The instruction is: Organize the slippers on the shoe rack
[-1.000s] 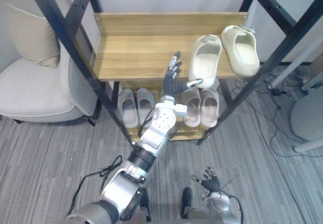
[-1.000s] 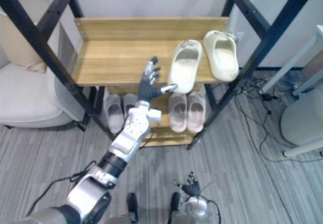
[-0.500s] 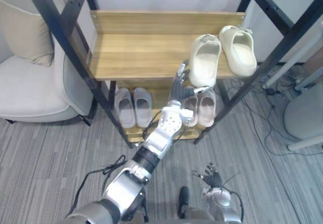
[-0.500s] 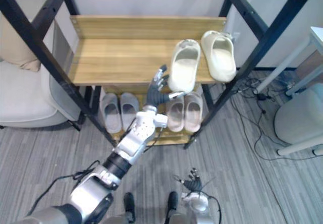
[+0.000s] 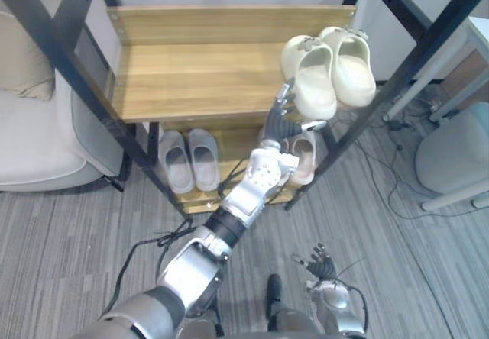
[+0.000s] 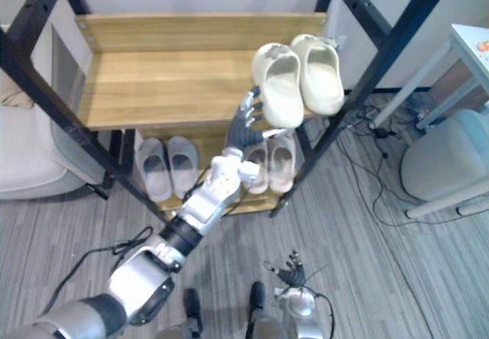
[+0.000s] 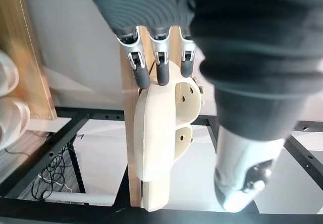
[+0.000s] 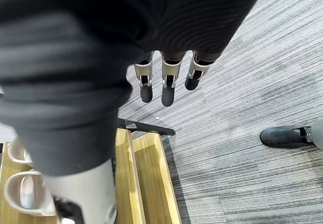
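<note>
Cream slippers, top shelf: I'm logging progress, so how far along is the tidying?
Looks done: the grey pair and the beige pair sit on the lower shelf, and the cream slippers lie side by side at the top shelf's right end. In hand: the left hand touches the left one with straight fingers. Left: probably only squaring them and withdrawing. The right hand hangs low, open.

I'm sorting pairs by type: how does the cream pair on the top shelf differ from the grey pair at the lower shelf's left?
The cream pair sits on the top shelf, the grey pair on the lower shelf. The cream pair looks bulkier, the grey pair slimmer. Straight fingers of the left hand touch the cream pair, not the grey pair. Both lie side by side, soles down.
</note>
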